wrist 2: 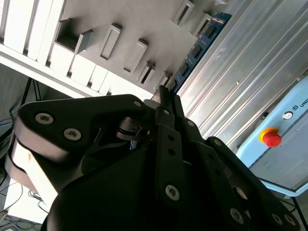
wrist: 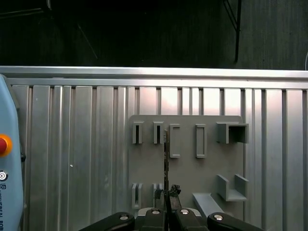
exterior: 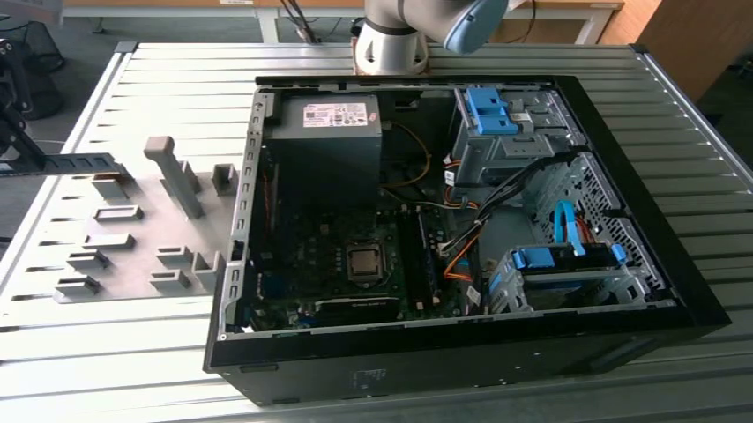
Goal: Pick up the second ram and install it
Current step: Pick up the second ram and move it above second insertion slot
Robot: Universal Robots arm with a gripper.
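- The gripper [wrist 2: 165, 94] is clenched on one end of the ram [wrist 2: 196, 50]; in the second wrist view the black fingers [wrist 2: 169, 108] close on it from both sides.
- The ram is a blue stick with a row of black chips. It juts straight out past the fingertips, free along the rest of its length.
- In the first wrist view the ram [wrist: 165, 154] shows edge-on, as a thin dark line running out from the gripper [wrist: 166, 193] across the grey plate [wrist: 185, 175].
- The plate lies flat on the slatted metal table [wrist: 72, 144], well beyond the ram, so the stick is up in the air and not seated in anything.
- The plate carries rows of narrow slots and a few open-sided blocks; the slots I can see hold nothing.
- A pale blue pendant [wrist 2: 288, 159] with a red button [wrist 2: 272, 138] lies on the table beside the plate.
- In the exterior view the plate [exterior: 141, 233] is on the exterior view's left, just beside the open black case [exterior: 694, 291].
- The arm [exterior: 394, 40] rises from the table behind the case.
- Inside the case the motherboard [exterior: 335, 233] lies face up, with long black slots [exterior: 412, 251] beside its square socket. I cannot tell whether a stick sits in any of them.
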